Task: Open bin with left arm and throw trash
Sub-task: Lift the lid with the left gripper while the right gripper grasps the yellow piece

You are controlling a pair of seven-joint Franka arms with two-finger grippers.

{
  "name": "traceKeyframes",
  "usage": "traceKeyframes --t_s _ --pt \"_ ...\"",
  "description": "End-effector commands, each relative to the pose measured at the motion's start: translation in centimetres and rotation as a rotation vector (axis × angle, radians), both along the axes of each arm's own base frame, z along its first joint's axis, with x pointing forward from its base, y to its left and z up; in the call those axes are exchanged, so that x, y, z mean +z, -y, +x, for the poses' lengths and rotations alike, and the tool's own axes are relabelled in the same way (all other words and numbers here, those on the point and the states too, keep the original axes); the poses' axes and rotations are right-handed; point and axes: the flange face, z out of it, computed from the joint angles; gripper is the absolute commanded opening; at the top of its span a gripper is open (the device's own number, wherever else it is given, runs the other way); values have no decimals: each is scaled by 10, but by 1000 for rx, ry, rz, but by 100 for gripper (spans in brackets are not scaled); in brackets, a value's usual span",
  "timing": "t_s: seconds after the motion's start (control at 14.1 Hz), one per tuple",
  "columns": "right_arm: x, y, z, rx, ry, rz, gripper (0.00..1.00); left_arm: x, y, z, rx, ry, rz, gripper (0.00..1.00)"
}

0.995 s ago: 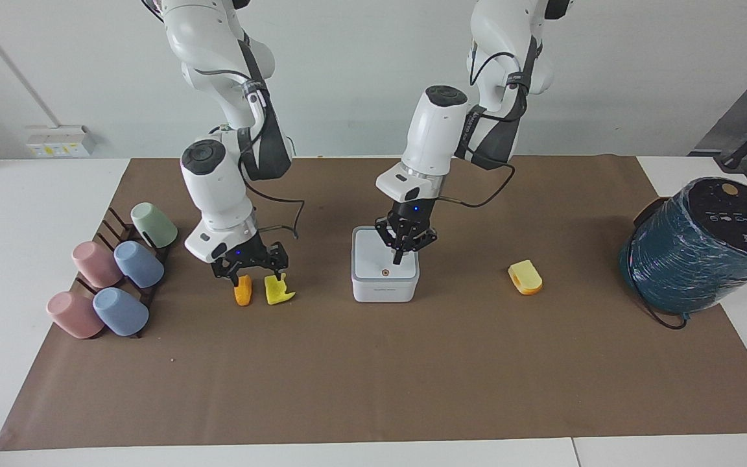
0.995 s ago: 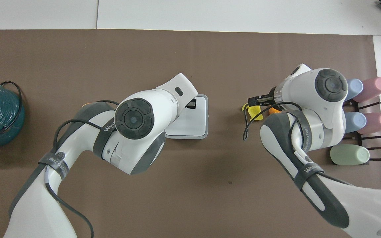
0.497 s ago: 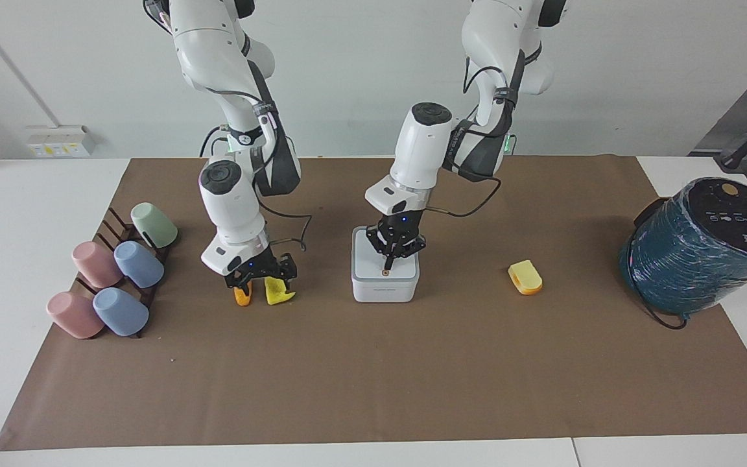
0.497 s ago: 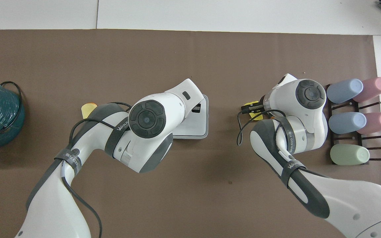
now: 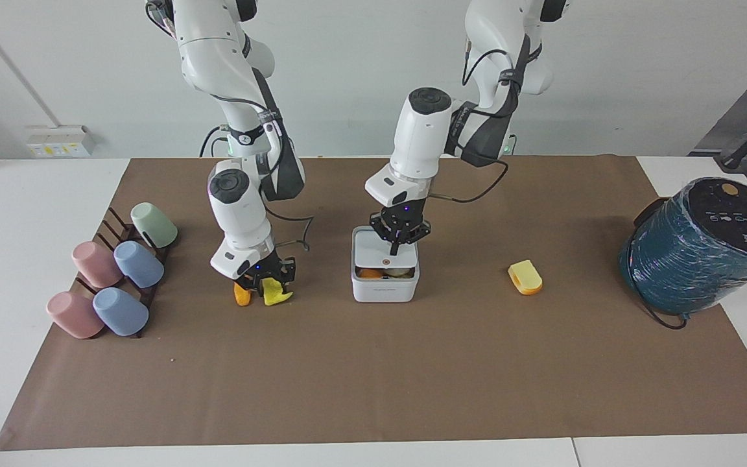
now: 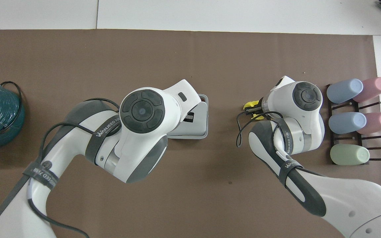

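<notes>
Right gripper [image 5: 263,283] pinched round the jagged yellow scrap [image 5: 275,293], soft and light by its look, left gripper [image 5: 400,246] closed over the bin [image 5: 385,285] lid.

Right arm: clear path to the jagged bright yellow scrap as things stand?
Probably yes. The right gripper is already down on the jagged bright yellow scrap, beside the orange scrap; nothing lies between, though the grip itself is unclear.
</notes>
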Motion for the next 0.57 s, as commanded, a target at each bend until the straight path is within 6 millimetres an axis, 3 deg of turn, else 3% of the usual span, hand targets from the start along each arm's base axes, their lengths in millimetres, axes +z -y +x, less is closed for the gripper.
traceKeyframes --t_s 0.0,0.14,0.28,0.5 --pt "15 -13 5 -34 24 34 0 26 -27 -25 11 -68 66 0" --pt "47 -27 12 -93 5 61 0 33 -56 -28 49 -139 115 0" --pt "89 -40 18 -130 -8 98 0 29 -86 -15 87 -160 124 0" --pt "147 -93 21 -223 -12 229 0 10 -139 13 -8 -88 89 0"
